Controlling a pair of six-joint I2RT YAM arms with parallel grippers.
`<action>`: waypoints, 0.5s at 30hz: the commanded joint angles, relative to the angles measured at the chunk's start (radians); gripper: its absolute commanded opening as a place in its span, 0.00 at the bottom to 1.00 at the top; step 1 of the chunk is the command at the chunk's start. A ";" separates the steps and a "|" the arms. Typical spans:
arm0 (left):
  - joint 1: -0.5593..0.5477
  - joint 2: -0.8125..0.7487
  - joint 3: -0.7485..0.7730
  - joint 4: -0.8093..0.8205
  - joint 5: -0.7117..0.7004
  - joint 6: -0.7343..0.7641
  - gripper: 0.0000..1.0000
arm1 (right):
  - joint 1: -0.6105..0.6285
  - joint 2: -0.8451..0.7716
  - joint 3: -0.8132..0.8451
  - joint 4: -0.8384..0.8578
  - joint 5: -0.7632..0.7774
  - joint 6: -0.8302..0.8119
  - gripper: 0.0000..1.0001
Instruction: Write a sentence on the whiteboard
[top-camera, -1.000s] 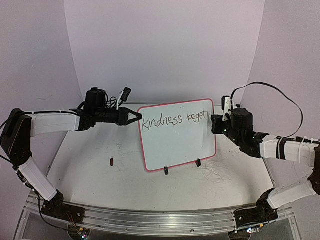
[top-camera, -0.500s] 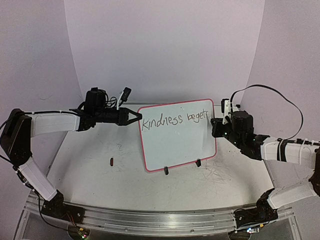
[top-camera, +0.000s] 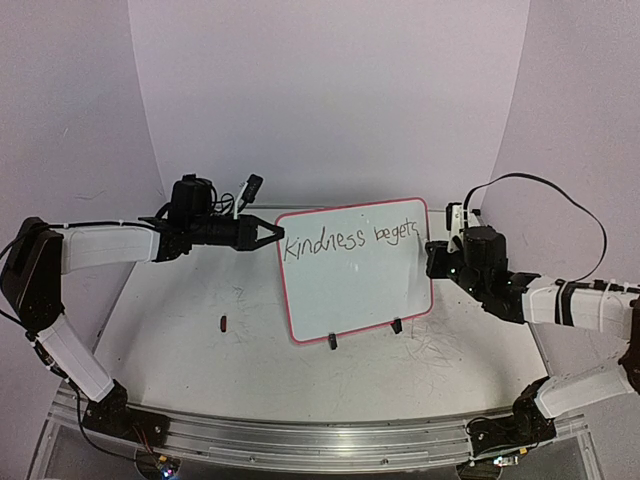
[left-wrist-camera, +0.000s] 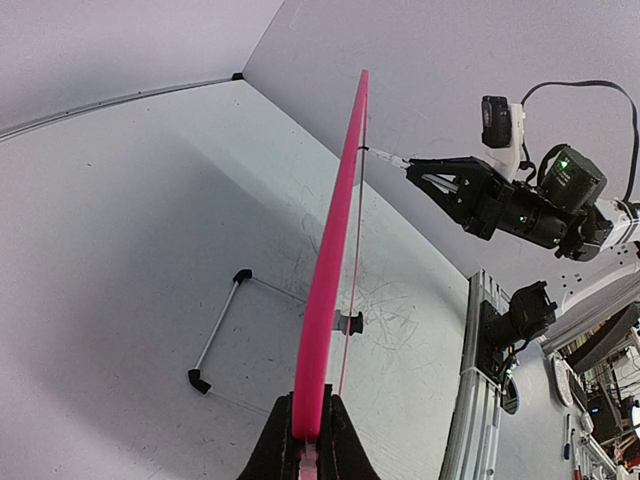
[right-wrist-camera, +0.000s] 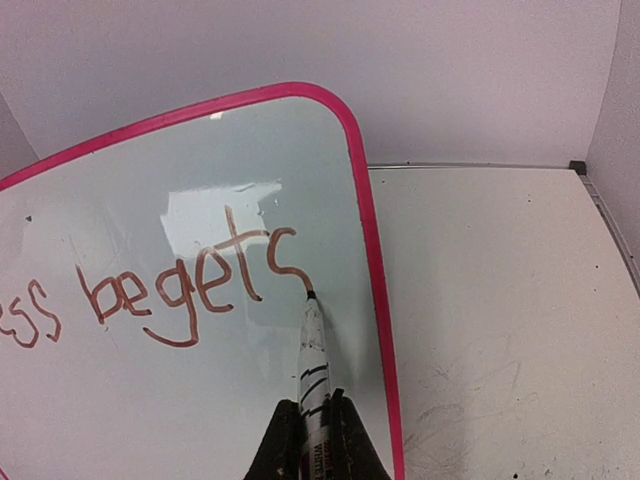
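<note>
The whiteboard (top-camera: 355, 285) with its red-pink frame stands upright mid-table on two black clip feet. My left gripper (top-camera: 276, 236) is shut on its left edge; the left wrist view shows the frame (left-wrist-camera: 330, 270) edge-on between the jaws. The sentence (top-camera: 350, 242) reads "kindness begets" in one line; the right wrist view shows "ss begets" (right-wrist-camera: 185, 285). My right gripper (right-wrist-camera: 312, 420) is shut on a white marker (right-wrist-camera: 314, 360), its tip touching the board at the bottom of the last "s", close to the right frame. In the top view the right gripper (top-camera: 432, 252) is at the board's right edge.
A small dark cap-like piece (top-camera: 223, 322) lies on the table left of the board. A wire stand with black end caps (left-wrist-camera: 222, 325) is behind the board in the left wrist view. The tabletop (top-camera: 440, 345) is scuffed; a metal rail (top-camera: 320, 440) runs along the near edge.
The marker has added the final "s" to "beget", and my right gripper has shifted slightly down along the board's right edge. The left arm and the board have not moved.
</note>
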 joint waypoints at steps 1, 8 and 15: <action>-0.018 -0.018 0.034 -0.033 -0.028 0.061 0.00 | 0.013 -0.017 -0.012 -0.015 -0.018 0.019 0.00; -0.019 -0.013 0.035 -0.033 -0.029 0.059 0.00 | 0.017 -0.007 0.032 0.017 -0.055 0.008 0.00; -0.018 -0.020 0.034 -0.037 -0.038 0.061 0.00 | 0.017 -0.079 0.046 -0.025 -0.055 -0.006 0.00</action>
